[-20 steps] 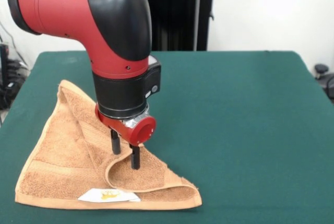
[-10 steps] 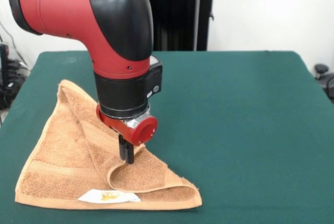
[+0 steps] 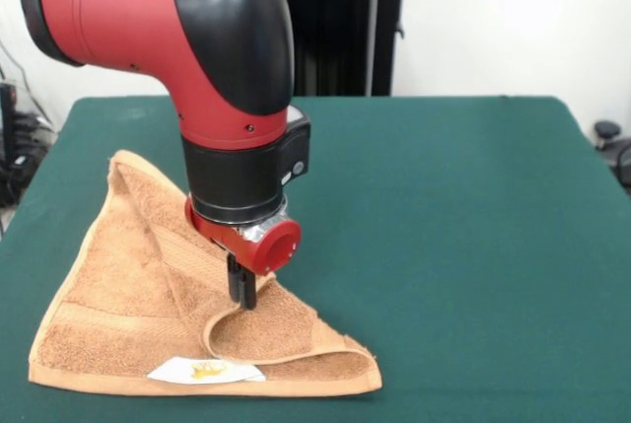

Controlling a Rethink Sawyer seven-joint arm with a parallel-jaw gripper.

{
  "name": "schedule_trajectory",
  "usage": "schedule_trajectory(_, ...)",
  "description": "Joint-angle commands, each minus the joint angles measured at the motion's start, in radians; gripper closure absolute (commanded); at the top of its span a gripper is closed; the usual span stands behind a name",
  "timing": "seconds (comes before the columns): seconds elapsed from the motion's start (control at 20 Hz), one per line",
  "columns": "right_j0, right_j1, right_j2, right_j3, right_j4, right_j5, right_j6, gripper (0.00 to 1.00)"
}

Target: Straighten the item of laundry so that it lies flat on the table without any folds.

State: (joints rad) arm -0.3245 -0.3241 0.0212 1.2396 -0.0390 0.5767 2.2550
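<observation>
- Looking at the biggest thing first, we see the table (image 3: pixel 473 196) with its dark green cloth, wide and mostly bare on one side.
- Next comes our red and black arm (image 3: pixel 197 58), which comes down from above onto the left part of the picture.
- Then comes the towel (image 3: pixel 108 295), orange-tan and fuzzy. It lies on the table near the front left corner, folded over so it looks like a triangle.
- One flap of the towel is folded back on top of the rest, and its curved edge sits right under our claw.
- A small white label (image 3: pixel 205 371) with a yellow mark pokes out at the front edge.
- Our claw (image 3: pixel 242 290) is the smallest part. It is squeezed tight, and we think it is pinching the folded flap's edge.
- The rest of the towel spreads out to the left and toward the front from the claw.
- We think the flap should be pulled to the right, over bare table, to open the fold.
</observation>
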Motion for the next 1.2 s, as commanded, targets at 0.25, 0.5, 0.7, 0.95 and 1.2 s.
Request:
schedule_trajectory(0.25, 0.039, -0.047, 0.088, 0.182, -0.029, -0.032, 0.01, 1.0)
schedule_trajectory(0.5, 0.038, -0.1, 0.101, 0.265, -0.005, -0.013, 0.028, 1.0)
schedule_trajectory(0.7, 0.03, -0.134, 0.121, 0.327, 0.013, -0.014, 0.036, 1.0)
schedule_trajectory(0.95, 0.024, -0.143, 0.141, 0.369, 0.022, -0.042, 0.045, 1.0)
schedule_trajectory(1.2, 0.031, -0.131, 0.145, 0.385, 0.02, -0.081, 0.061, 1.0)
